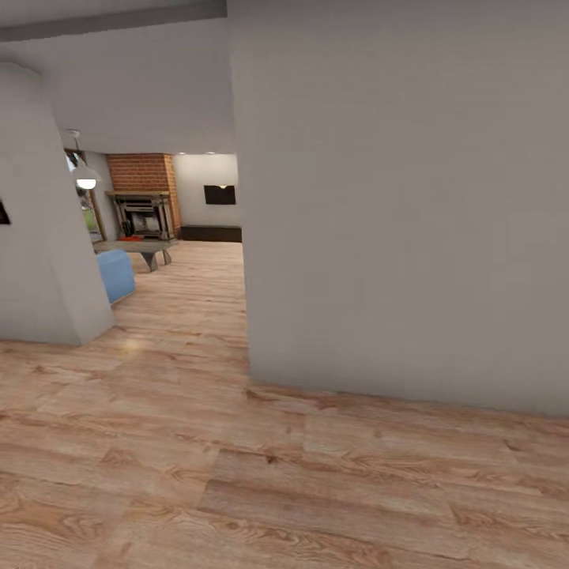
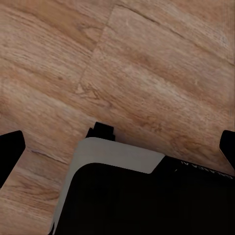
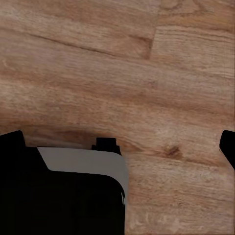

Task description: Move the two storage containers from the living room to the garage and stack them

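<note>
Head view: the robot stands on a light wood plank floor (image 1: 237, 474) in a passage. A broad white wall (image 1: 395, 205) occupies the 12 to 3 o'clock sector; a second white wall corner (image 1: 39, 237) stands at 9 o'clock. Between them, at 11 o'clock, an opening gives onto the living room (image 1: 182, 213), with a red brick chimney (image 1: 142, 172), a dark fireplace (image 1: 142, 215), a black TV (image 1: 220, 194) and a low dark bench (image 1: 210, 233). A blue seat (image 1: 117, 273) sits beside the left wall corner. A small orange-red speck by the fireplace is too small to identify as a storage container.

Left wrist view: left gripper (image 2: 120, 147), fingers apart, nothing between them, above planks and the robot's base (image 2: 127, 196).

Right wrist view: right gripper (image 3: 120, 147), fingers likewise apart and unloaded.
</note>
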Motion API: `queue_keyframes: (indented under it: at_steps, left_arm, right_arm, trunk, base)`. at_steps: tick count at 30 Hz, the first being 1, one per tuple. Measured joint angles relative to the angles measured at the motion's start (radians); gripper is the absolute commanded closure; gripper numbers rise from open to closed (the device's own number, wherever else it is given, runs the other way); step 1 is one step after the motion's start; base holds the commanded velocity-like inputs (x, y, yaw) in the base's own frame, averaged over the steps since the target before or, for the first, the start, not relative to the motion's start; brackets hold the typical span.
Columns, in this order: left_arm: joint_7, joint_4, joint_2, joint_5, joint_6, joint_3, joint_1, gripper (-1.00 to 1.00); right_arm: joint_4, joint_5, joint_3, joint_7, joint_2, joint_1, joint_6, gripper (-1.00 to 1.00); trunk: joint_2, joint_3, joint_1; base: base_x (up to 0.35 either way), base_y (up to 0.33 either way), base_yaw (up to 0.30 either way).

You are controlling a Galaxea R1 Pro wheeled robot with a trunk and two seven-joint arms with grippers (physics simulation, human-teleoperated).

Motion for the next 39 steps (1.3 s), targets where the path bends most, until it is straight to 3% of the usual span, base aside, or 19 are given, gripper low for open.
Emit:
queue_keyframes:
  at_steps: [39]
  left_arm:
    - [0.000,0.000,0.000,0.000,0.000,0.000,0.000,-1.00]
  right_arm:
    - [0.000,-0.002,-0.002,-0.003,0.002,0.000,0.000,-1.00]
  trunk:
    - [0.000,0.000,0.000]
  base:
    - [0.321,0.000,0.270]
